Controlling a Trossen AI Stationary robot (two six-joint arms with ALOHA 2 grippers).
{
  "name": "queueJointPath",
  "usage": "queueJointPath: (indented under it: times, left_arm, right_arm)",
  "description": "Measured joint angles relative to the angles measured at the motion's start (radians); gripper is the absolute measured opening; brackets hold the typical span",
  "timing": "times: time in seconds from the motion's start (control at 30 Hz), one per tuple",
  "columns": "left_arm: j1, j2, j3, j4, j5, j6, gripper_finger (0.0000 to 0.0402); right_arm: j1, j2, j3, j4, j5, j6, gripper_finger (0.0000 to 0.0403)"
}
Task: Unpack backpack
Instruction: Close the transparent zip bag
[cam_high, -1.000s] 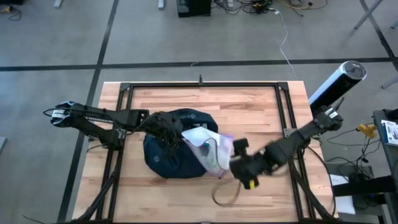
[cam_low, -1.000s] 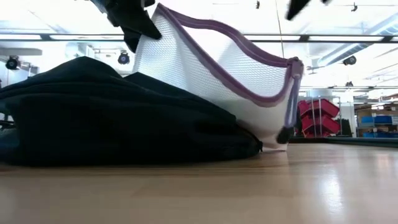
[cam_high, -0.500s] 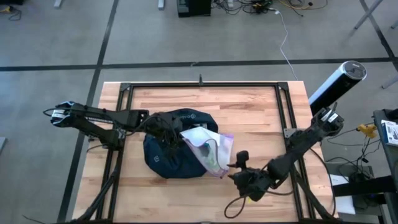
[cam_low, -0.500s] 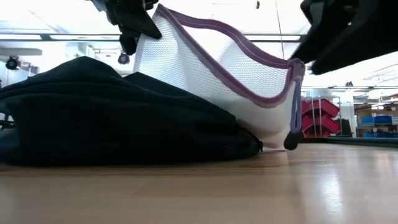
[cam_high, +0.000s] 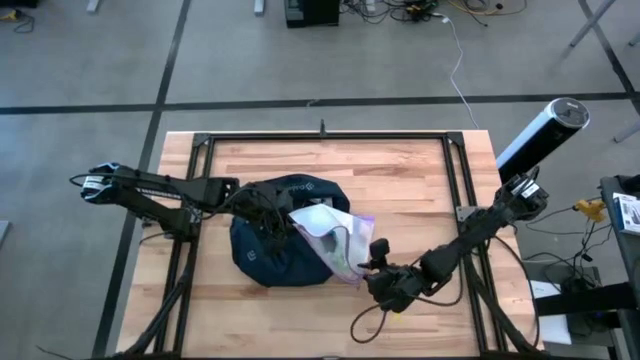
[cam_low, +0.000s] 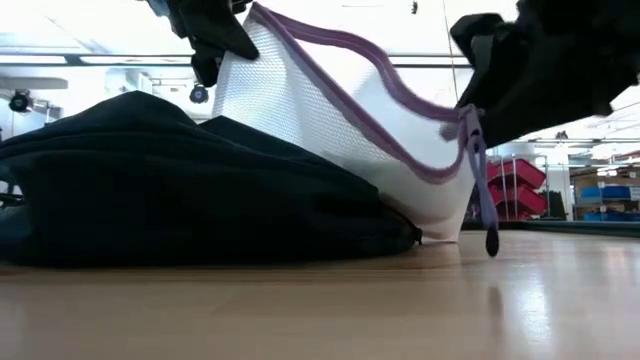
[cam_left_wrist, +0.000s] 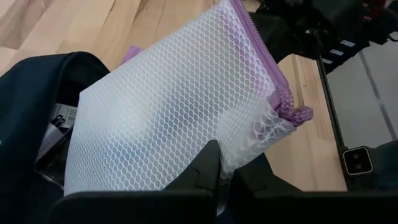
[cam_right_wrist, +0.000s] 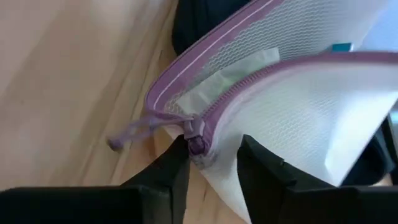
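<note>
The dark navy backpack (cam_high: 262, 255) (cam_low: 150, 190) lies on the wooden table, left of centre. A white mesh zip pouch with a purple edge (cam_high: 335, 235) (cam_low: 340, 130) (cam_left_wrist: 161, 106) slants up out of it, its lower end on the backpack and table. My left gripper (cam_high: 289, 214) (cam_left_wrist: 225, 180) is above the backpack, shut on the pouch's upper left end. My right gripper (cam_high: 376, 262) (cam_right_wrist: 213, 168) is at the pouch's right end, open. Its fingers stand on either side of the zip-end corner (cam_right_wrist: 198, 144). My left gripper pinches the pouch's mesh wall (cam_left_wrist: 239, 152) just below its purple corner, between both fingers. It holds that end lifted above the backpack; the pouch slopes down from it toward the table's right. My right gripper has the zip-end corner (cam_low: 467, 120) between its open fingers, coming slanted down from the table's right. Whether the fingers (cam_right_wrist: 171, 171) press it, I cannot tell.
The purple pull cord (cam_low: 487, 215) hangs from the zip end down to just above the table. A loose cable loop (cam_high: 365, 325) lies near the table's near edge under the right arm. Black frame rails (cam_high: 320, 138) run round the tabletop. Papers show inside the backpack's opening (cam_left_wrist: 59, 121).
My right gripper has moved left and down from the table's right side until its fingers stand around the pouch's zip-end corner. That corner has dipped a little, and the pull cord now hangs lower. My left gripper and the backpack have kept still.
</note>
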Motion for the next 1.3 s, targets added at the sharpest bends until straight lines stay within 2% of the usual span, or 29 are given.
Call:
queueJointPath:
  times: [0.07, 0.13, 0.33, 0.5, 0.67, 0.87, 1.07, 1.2, 1.3]
  left_arm:
    - [0.000, 0.000, 0.000, 0.004, 0.000, 0.004, 0.0000]
    - [0.000, -0.001, 0.001, 0.004, 0.000, 0.003, 0.0000]
    - [-0.003, -0.053, 0.082, -0.035, -0.002, 0.032, 0.0000]
    - [-0.003, -0.111, 0.237, -0.226, -0.015, 0.052, 0.0000]
    - [-0.013, -0.142, 0.346, -0.347, -0.133, 0.088, 0.0005]
    - [-0.013, -0.144, 0.306, -0.421, -0.223, 0.089, 0.0053]
    - [-0.012, -0.139, 0.214, -0.456, -0.246, 0.054, 0.0133]
    - [-0.014, -0.148, 0.257, -0.553, -0.204, 0.002, 0.0185]
    - [-0.036, -0.152, 0.343, -0.693, -0.168, -0.084, 0.0202]
  right_arm:
    - [-0.014, 0.021, 0.011, 0.001, 0.000, 0.015, 0.0028]
    - [-0.023, 0.037, 0.027, -0.006, 0.001, 0.026, 0.0011]
    - [-0.028, 0.013, 0.162, -0.120, 0.045, 0.010, 0.0002]
    - [-0.031, -0.033, 0.317, -0.255, 0.103, -0.076, 0.0001]
    - [-0.054, -0.080, 0.384, -0.273, 0.103, -0.104, 0.0000]
    - [-0.072, -0.099, 0.388, -0.310, 0.107, -0.105, 0.0000]
    - [-0.083, -0.131, 0.385, -0.374, 0.121, -0.054, 0.0000]
    - [-0.090, -0.132, 0.384, -0.412, 0.097, -0.020, 0.0000]
    - [-0.097, -0.133, 0.384, -0.450, 0.097, 0.013, 0.0000]
